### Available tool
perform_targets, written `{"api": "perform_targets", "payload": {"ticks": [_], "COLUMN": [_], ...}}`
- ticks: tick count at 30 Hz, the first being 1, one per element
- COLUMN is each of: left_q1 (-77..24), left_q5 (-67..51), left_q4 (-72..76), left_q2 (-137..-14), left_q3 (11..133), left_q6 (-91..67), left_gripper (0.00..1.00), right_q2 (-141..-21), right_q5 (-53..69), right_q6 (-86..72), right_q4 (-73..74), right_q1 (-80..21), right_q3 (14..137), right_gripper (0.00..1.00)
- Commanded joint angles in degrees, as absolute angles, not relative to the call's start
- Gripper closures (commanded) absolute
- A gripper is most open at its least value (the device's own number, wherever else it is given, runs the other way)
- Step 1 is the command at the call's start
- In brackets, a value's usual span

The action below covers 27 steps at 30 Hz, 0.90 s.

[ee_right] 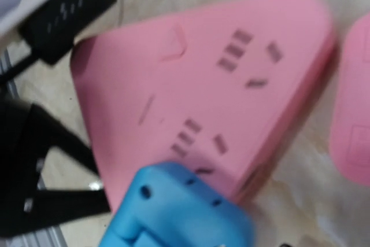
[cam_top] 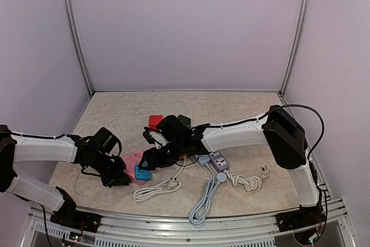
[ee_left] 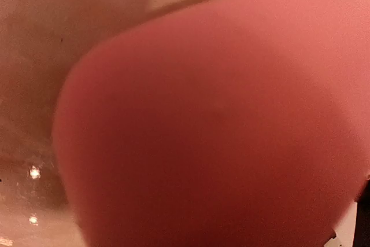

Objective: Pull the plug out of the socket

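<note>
A pink triangular socket block (cam_top: pixel 130 159) lies near the front left and fills the right wrist view (ee_right: pixel 191 79). A blue plug (cam_top: pixel 143 173) sits at its near corner and shows blurred at the bottom of the right wrist view (ee_right: pixel 179 212), overlapping the socket's face. My right gripper (cam_top: pixel 149 165) is down over the blue plug and is part open, but its fingers are hidden. My left gripper (cam_top: pixel 118 177) is at the socket's left edge. Its black fingers (ee_right: pixel 63 143) meet the socket's corner. The left wrist view shows mostly the pink surface (ee_left: pixel 219 131) pressed close.
A red adapter (cam_top: pixel 155 121) and a dark green one (cam_top: pixel 184 120) lie behind the right gripper. A grey power strip (cam_top: pixel 216 161) with a grey cable (cam_top: pixel 202 201), a coiled white cable (cam_top: pixel 157 189) and another white cable (cam_top: pixel 250 181) lie to the right. A second pink piece (ee_right: pixel 354 114) lies beside the socket.
</note>
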<state>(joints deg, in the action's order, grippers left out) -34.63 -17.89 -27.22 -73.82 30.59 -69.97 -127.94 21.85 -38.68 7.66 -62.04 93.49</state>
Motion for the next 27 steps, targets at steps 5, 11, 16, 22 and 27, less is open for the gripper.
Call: {"api": "perform_targets", "payload": {"ticks": [5, 11, 16, 22, 27], "left_q1": [-29.0, -29.1, -29.5, -28.0, -23.5], "left_q5": [-20.0, -20.6, -20.3, -18.1, -20.1], "left_q4": [-23.6, -26.7, -30.6, -34.7, -32.1], "left_q2": [-73.9, -71.2, -65.9, -63.0, -66.2], "left_q3": [33.4, 34.3, 35.1, 38.2, 39.6], "left_q6": [-65.4, -64.2, -64.1, -61.9, -58.8], "left_gripper": [0.9, 0.9, 0.89, 0.88, 0.88], "right_q2": [-128.8, -129.4, -130.1, -130.8, -132.5], "right_q5": [23.3, 25.2, 27.5, 29.3, 31.5], "right_q6": [-41.8, -44.3, -46.3, -47.1, -48.3], "right_q4": [4.4, 1.4, 0.1, -1.7, -2.2], "right_q1": [-59.1, -58.3, -58.1, -58.2, -58.2], "right_q3": [91.5, 90.5, 89.3, 89.4, 90.8], "right_gripper": [0.35, 0.34, 0.35, 0.35, 0.36]}}
